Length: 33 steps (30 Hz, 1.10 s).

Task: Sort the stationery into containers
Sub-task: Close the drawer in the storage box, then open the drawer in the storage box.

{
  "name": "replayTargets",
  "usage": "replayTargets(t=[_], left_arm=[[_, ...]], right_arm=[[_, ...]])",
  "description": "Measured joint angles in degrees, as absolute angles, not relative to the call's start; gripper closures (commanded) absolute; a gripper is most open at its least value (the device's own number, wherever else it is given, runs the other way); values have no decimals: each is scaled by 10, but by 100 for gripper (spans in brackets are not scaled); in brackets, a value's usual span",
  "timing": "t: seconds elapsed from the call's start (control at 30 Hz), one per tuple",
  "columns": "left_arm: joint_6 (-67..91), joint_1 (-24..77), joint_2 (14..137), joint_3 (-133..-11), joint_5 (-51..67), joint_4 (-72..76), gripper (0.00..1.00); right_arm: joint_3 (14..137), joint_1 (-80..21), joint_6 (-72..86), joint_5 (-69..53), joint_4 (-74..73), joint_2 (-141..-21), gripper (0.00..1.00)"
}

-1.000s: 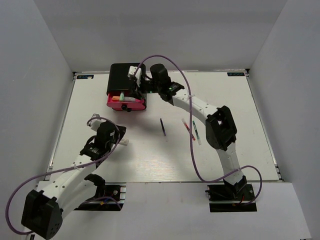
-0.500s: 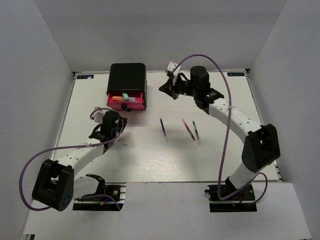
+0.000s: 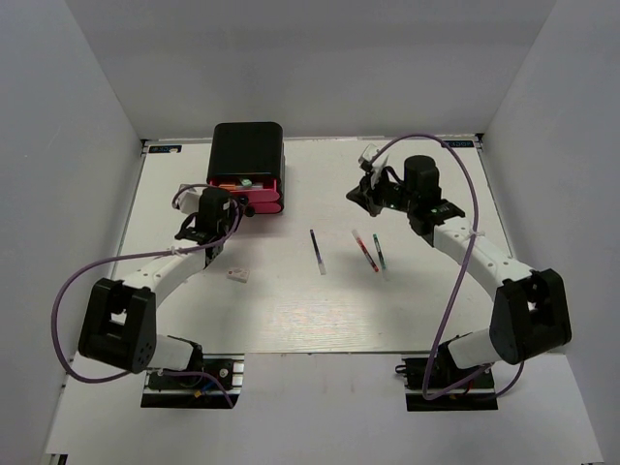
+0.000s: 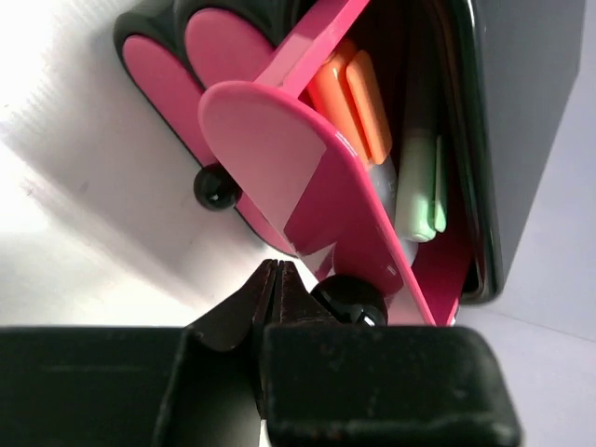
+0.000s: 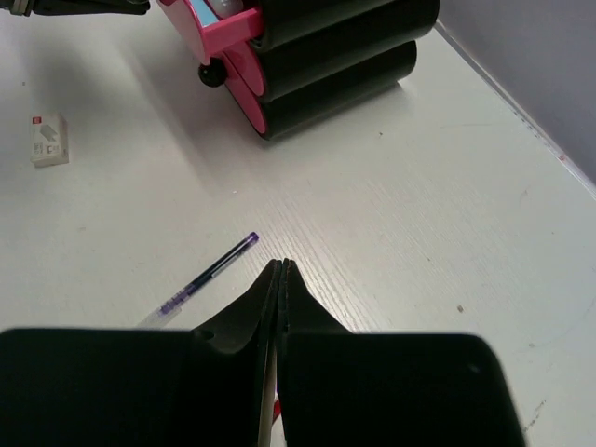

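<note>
We are watching the top drawer (image 4: 279,158) of the black cabinet (image 3: 248,150), which is sitting at 11 o'clock on the table (image 3: 291,310). The drawer is standing pulled out, with orange markers (image 4: 358,93) and a mint green marker (image 4: 419,182) lying inside.

The left gripper (image 4: 277,279) is hovering with its fingers pressed together on nothing, its tips just beside the black knob (image 4: 349,298). We are judging that a push from here could slide off the round knob, skew the drawer, or shove the whole cabinet back.

The drawer front is looking glossy, rounded and slippery, so it is giving little to bear against.

Out toward the table's middle, the dark blue pen (image 3: 317,250) is lying alone. The red pen (image 3: 365,250) and green pen (image 3: 379,254) are lying close together at 3 o'clock of it — thin and flat, so a pinch may be catching both or neither. The eraser (image 3: 235,274) is resting at 8 o'clock. The right gripper (image 5: 279,270), likewise pressed together and empty, is hanging above the blue pen.
</note>
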<state>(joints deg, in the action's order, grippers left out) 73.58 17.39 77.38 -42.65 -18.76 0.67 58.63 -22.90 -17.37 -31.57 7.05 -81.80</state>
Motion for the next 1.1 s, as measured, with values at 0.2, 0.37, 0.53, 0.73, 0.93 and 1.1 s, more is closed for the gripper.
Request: replayTargets(t=[0.2,0.37,0.53,0.73,0.93,1.1], left_arm=[[736,164,826,-482,-181,-9,88],[736,154,861,-520,-175,-22,88],[735,146,882,-551,-174,-37,89],[733,140,895,-563,-168,-47,84],[693,137,884,-526,-123,-14,54],[671,136,880,-499,-96,-6,40]], right_arm=[[564,-209,-169,-321,73,-799,100],[548,-198,-169,-328,75,-790,100],[535,-190,-169,-333,74,-781,98],[524,-183,-170,-336,70,-772,96],[507,-179,-171,-339,70,-764,94],[499,-176,-174,-343,65,-764,94]])
